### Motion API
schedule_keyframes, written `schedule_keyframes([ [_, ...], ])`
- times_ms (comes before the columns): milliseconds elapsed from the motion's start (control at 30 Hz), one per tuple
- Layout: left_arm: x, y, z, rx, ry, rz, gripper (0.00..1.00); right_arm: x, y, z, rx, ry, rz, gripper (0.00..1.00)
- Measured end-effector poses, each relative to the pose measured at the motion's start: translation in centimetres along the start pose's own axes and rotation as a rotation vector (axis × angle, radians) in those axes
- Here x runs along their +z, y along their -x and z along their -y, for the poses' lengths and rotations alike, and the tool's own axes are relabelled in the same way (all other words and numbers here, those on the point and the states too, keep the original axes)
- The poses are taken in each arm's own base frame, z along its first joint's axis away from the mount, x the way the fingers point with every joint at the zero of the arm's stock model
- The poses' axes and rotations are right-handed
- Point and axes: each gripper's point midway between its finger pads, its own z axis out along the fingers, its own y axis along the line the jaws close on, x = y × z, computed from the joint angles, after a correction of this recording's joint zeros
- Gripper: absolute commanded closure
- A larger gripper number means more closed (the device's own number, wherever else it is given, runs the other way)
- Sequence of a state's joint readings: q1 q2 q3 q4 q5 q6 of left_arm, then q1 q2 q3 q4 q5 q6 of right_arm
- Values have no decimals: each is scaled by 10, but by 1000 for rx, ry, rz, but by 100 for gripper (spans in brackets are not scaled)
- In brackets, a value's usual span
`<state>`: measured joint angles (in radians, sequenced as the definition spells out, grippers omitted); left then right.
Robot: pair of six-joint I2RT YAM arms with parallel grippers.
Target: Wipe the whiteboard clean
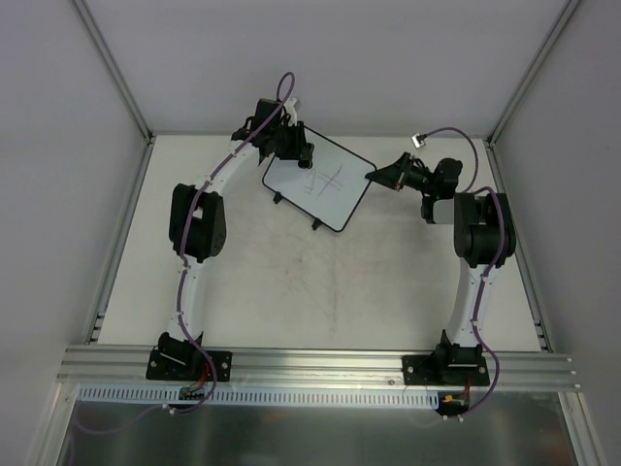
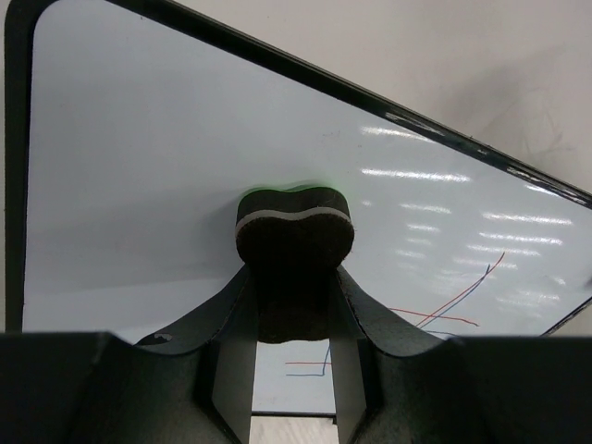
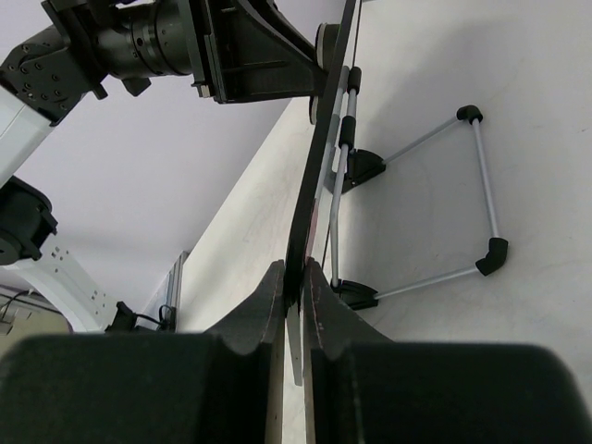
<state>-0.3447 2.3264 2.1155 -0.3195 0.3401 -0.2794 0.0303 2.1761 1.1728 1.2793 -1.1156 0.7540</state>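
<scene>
left end effector (image 2: 296,282) grips an eraser (image 2: 294,231) against the whiteboard (image 2: 139,166); right end effector (image 3: 298,277) pinches its edge.

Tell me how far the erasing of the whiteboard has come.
Done: the right gripper grips the whiteboard by its edge, and the left gripper holds the eraser. In hand: the eraser is at the board's face, contact unclear. Left: the red and blue pen lines seem unwiped.
</scene>
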Motion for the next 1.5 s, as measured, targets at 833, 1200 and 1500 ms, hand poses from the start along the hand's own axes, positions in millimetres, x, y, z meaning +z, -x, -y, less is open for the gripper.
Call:
schedule_keyframes([
  [833, -31, -90, -18, -26, 54, -173, 100, 0, -2, -10, 0, 46, -62, 100],
  [1200, -35, -125, -17, 12, 156, -217, 100, -1, -3, -8, -4, 45, -61, 100],
  [1500, -40, -74, -15, 61, 194, -119, 100, -2, -5, -9, 4, 51, -74, 100],
])
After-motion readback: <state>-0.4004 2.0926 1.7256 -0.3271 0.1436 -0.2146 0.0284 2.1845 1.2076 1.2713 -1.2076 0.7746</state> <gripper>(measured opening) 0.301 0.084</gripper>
